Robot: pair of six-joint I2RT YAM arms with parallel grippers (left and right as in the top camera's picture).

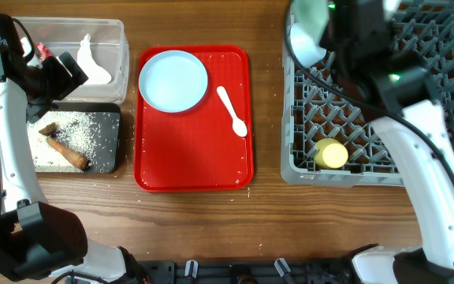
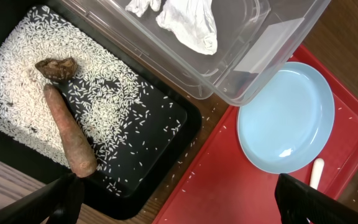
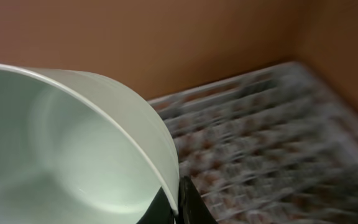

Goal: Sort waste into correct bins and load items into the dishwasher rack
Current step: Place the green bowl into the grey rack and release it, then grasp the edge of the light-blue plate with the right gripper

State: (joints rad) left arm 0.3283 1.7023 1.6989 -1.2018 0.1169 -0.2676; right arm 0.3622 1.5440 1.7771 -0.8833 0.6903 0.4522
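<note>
Light blue bowl [image 3: 73, 149] is pinched at the rim by R gripper [image 3: 178, 200], jaws closed on it, over far-left corner of dishwasher rack [image 1: 345, 177]; poss. clear of pegs, view blurred. L gripper [image 1: 60, 69] is wide open, empty, above black tray [image 1: 113, 118]. Plate [image 1: 173, 79] and spoon [image 1: 232, 110] on red tray [image 1: 195, 158]; yellow cup [image 1: 331, 154] in rack.

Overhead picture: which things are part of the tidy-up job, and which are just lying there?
Part of the job: crumpled tissue, candy wrapper, rice grains, brown food scrap, clear tub, black tray, blue plate, white spoon, yellow cup, pale bowl in the right gripper, dishwasher rack.
Just lying about: red serving tray, wooden table.
</note>
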